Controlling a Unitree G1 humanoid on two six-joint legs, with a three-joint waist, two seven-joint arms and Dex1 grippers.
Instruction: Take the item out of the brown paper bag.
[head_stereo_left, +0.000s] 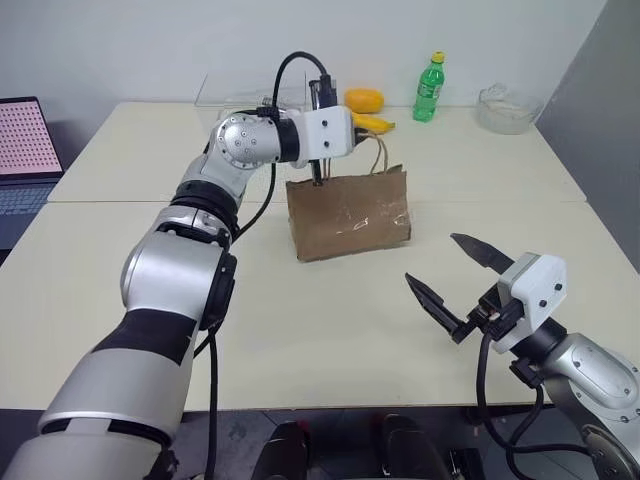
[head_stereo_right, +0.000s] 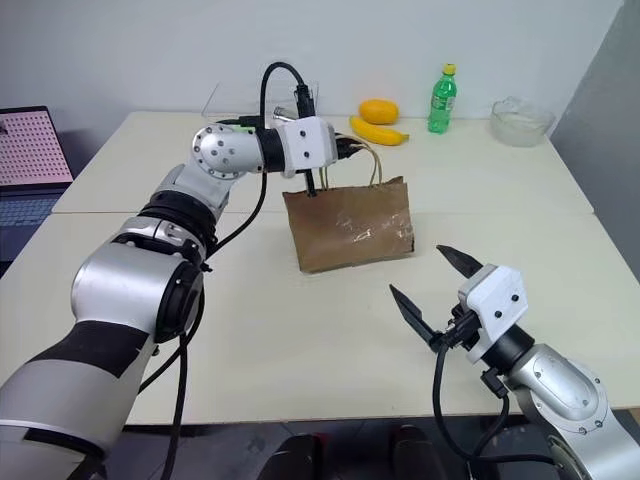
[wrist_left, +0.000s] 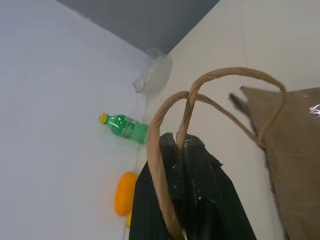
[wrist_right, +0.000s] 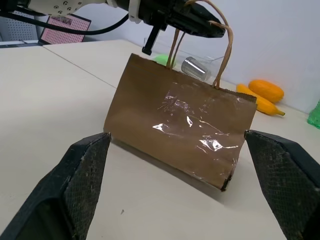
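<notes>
The item itself cannot be seen; judging by the task, it lies inside the brown paper bag, which stands upright near the middle of the counter with its clear-taped side facing the robot. The bag's thin loop handles rise from its top edge and run up to the left tool, whose two black fingers are pressed together with both loops pinched between them. That hold looks meant to steady the bag and keep its mouth up, so the paper does not slide or tip when something reaches in.

The right tool hovers well above the counter, in front of the bag and apart from it, its fingers spread wide and gripping nothing. It points at the bag's broad face, probably poised to go in for the item once the opening is presented.

Behind the bag, a shiny metal cup lies on its side close by. Further back along the wall sit a banana, an orange fruit, a green plastic bottle and a clear glass bowl, all well clear of the work.
</notes>
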